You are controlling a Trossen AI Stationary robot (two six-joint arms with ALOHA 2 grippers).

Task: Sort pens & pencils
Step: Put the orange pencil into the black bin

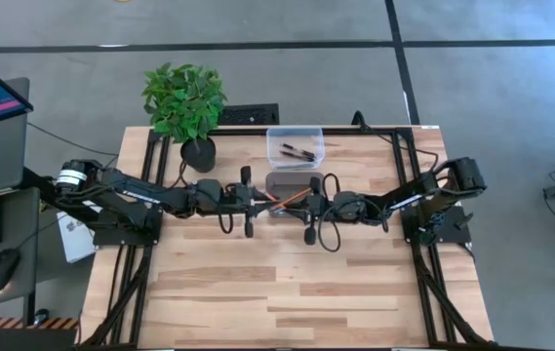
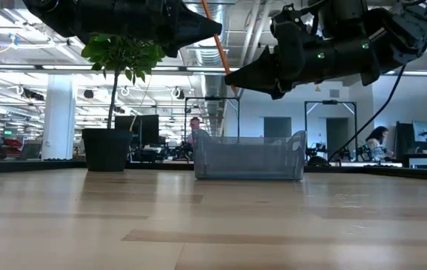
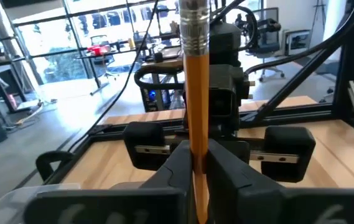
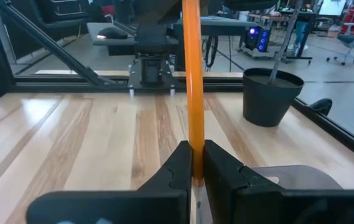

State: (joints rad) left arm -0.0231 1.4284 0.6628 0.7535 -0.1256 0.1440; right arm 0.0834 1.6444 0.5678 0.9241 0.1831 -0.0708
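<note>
We see the left gripper [image 1: 260, 200] clamped on one end of an orange pencil [image 1: 290, 199], held in the air above the table [image 1: 287, 292] in front of the grey tray [image 1: 292, 182]. The right gripper [image 1: 306, 200] pinches the other end. Two pens [image 1: 299, 151] lie in the clear bin [image 1: 295, 132] behind.

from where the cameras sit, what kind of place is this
Probably an open-plan office or robotics lab: a wooden table framed by black rails, rows of desks with monitors behind it, exposed ceiling pipes, and a potted plant.
</note>
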